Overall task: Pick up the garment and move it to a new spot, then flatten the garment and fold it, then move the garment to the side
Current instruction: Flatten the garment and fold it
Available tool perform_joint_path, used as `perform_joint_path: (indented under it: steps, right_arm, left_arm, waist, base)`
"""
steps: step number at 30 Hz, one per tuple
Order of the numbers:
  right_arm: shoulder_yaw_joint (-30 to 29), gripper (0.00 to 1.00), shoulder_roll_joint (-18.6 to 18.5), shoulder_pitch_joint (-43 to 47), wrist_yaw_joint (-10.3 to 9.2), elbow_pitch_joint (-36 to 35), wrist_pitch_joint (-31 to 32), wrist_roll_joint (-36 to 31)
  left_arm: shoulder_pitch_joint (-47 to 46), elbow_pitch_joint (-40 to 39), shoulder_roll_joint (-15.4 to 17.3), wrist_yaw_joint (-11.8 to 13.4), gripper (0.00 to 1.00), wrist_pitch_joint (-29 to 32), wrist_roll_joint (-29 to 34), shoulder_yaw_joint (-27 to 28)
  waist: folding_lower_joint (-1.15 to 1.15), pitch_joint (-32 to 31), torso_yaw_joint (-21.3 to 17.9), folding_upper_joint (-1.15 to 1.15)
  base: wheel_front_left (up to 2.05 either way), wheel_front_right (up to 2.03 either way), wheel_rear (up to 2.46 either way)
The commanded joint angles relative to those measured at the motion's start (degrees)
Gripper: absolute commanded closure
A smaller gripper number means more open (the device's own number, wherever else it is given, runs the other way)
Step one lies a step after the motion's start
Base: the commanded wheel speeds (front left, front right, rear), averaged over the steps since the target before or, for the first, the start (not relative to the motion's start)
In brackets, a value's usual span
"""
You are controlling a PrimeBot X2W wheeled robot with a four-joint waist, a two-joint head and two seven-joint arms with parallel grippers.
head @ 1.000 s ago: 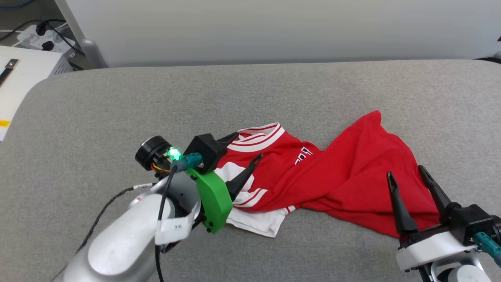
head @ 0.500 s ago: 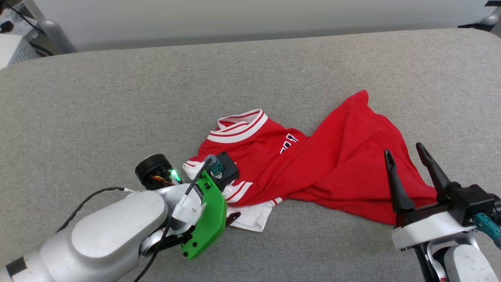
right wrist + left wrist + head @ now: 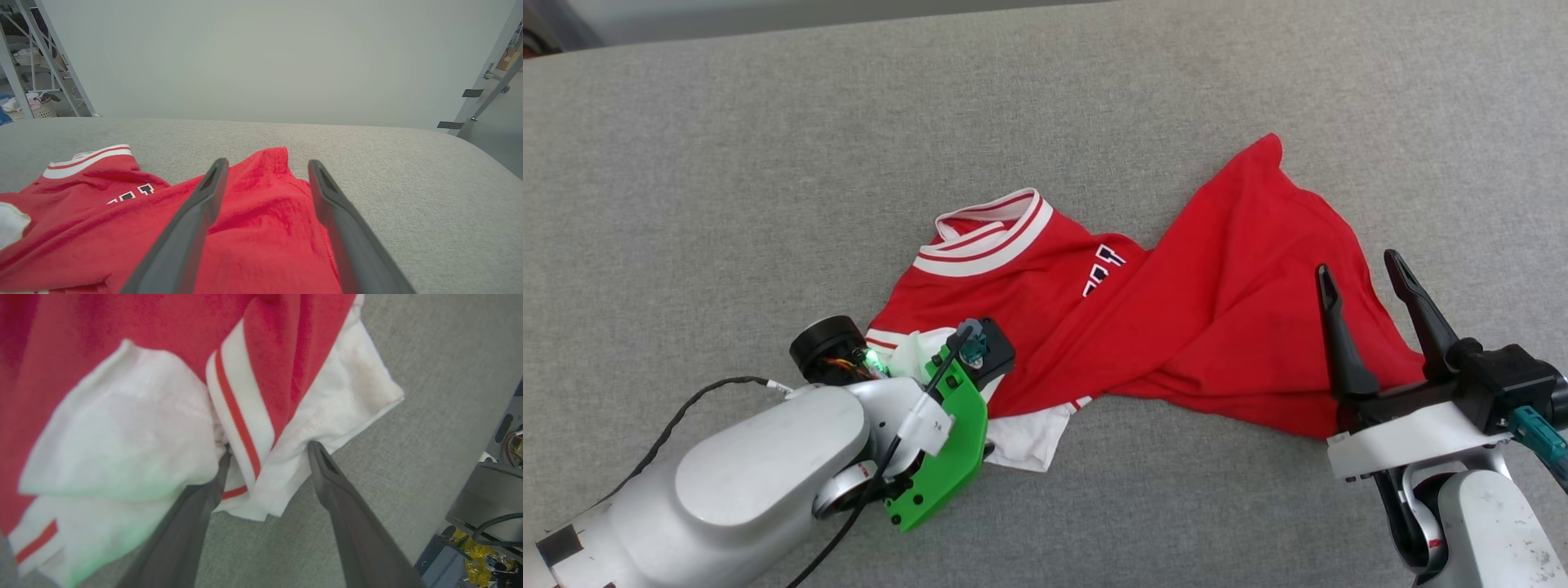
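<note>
The garment (image 3: 1176, 327), a red T-shirt with white sleeves and a striped collar, lies crumpled on the grey table. My left gripper (image 3: 270, 448) points down at its near-left end. It is open, and its fingers straddle a fold of white sleeve (image 3: 245, 428) with red-striped trim, tips against the fabric. In the head view the green bracket (image 3: 943, 441) on the left wrist hides those tips. My right gripper (image 3: 1357, 263) hovers open over the shirt's red right end (image 3: 261, 212), with nothing between its fingers.
The grey padded table (image 3: 768, 163) stretches wide on all sides of the shirt. Its far edge meets a pale wall (image 3: 261, 57). A metal rack (image 3: 53, 61) stands beyond the far left corner, and floor (image 3: 498, 122) shows past the rounded right edge.
The head camera has tilted down, shifting the whole scene up. My left gripper has swung from beside the collar down onto the white sleeve, staying open. The right gripper has held its pose.
</note>
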Motion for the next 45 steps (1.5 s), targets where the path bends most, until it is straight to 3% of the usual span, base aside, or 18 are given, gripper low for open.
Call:
perform_joint_path:
  steps: [1, 2, 3, 4, 8, 15, 19, 27, 33, 37, 45]
  right_arm:
    - [-0.09, 0.00, 0.12, -1.05, -0.03, 0.13, -0.27, 0.18]
    - [-0.17, 0.00, 0.14, -1.14, -0.03, 0.18, -0.27, 0.18]
    - [-0.29, 0.00, 0.17, -1.25, -0.03, 0.26, -0.27, 0.17]
    - [-0.39, 0.00, 0.21, -1.31, -0.03, 0.35, -0.27, 0.16]
    - [-0.85, 0.00, 0.44, -1.36, -0.03, 0.68, -0.27, 0.02]
    - [-2.02, 0.00, 0.61, -0.05, -0.03, 0.71, -0.27, -0.01]
    - [-3.46, 0.00, 0.76, 1.47, -0.03, 0.68, -0.27, 0.23]
    - [-4.52, 0.00, 1.01, 2.59, -0.03, 0.64, -0.27, 0.62]
    - [-5.26, 0.00, 1.16, 3.41, -0.03, 0.77, -0.27, 1.02]
    - [-5.63, 0.00, 1.32, 3.98, -0.03, 0.98, -0.27, 0.98]
    - [-6.30, 0.00, 1.36, 4.71, -0.03, 1.75, -0.27, 0.94]
  left_arm:
    - [3.38, 1.83, -0.38, -0.07, 0.00, 1.65, 0.75, -1.50]
    - [3.95, 1.69, -0.48, -0.07, 0.00, 2.31, 0.79, -1.50]
    - [4.33, 1.58, -0.48, -0.07, 0.56, 2.67, 1.03, -1.50]
    - [4.42, 1.62, -0.46, -0.07, 1.00, 2.48, 1.11, -1.51]
    - [2.56, 2.54, -0.76, -0.07, 1.00, -1.87, 2.10, -1.51]
    - [-5.01, 2.72, -0.41, -0.08, 1.00, -16.16, 2.48, -0.83]
    - [-8.87, 2.73, 2.85, -0.02, 1.00, -24.48, 2.97, 2.92]
    - [-8.50, 3.56, 8.60, 2.88, 1.00, -29.86, 2.24, 7.19]
    - [-2.17, 8.40, 11.57, 5.66, 1.00, -34.06, 0.33, 7.59]
    - [3.79, 12.80, 10.63, 6.78, 1.00, -37.07, -2.34, 7.11]
    - [13.96, 20.08, 3.12, 6.40, 1.00, -40.70, -8.25, 5.57]
  waist:
    - [0.00, 1.17, -0.59, 0.00]
    - [0.00, 1.24, -0.55, 0.00]
    - [0.00, 1.30, -0.48, 0.00]
    - [0.00, 1.31, -0.39, 0.00]
    - [0.00, 0.68, 0.36, 0.00]
    - [0.00, -2.26, 2.17, 0.00]
    - [0.00, -4.70, 3.44, 0.00]
    - [0.00, -6.25, 4.23, 0.00]
    - [0.00, -6.52, 4.32, 0.00]
    - [0.00, -6.44, 4.26, 0.00]
    - [0.00, -6.99, 4.61, 0.00]
  base:
    - [0.00, 0.00, 0.00]
    - [0.00, 0.00, 0.00]
    - [0.00, 0.00, 0.00]
    - [0.00, 0.00, 0.00]
    - [0.00, 0.00, 0.00]
    - [0.00, 0.00, 0.00]
    - [0.00, 0.00, 0.00]
    - [0.00, 0.00, 0.00]
    - [0.00, 0.00, 0.00]
    - [0.00, 0.00, 0.00]
    - [0.00, 0.00, 0.00]
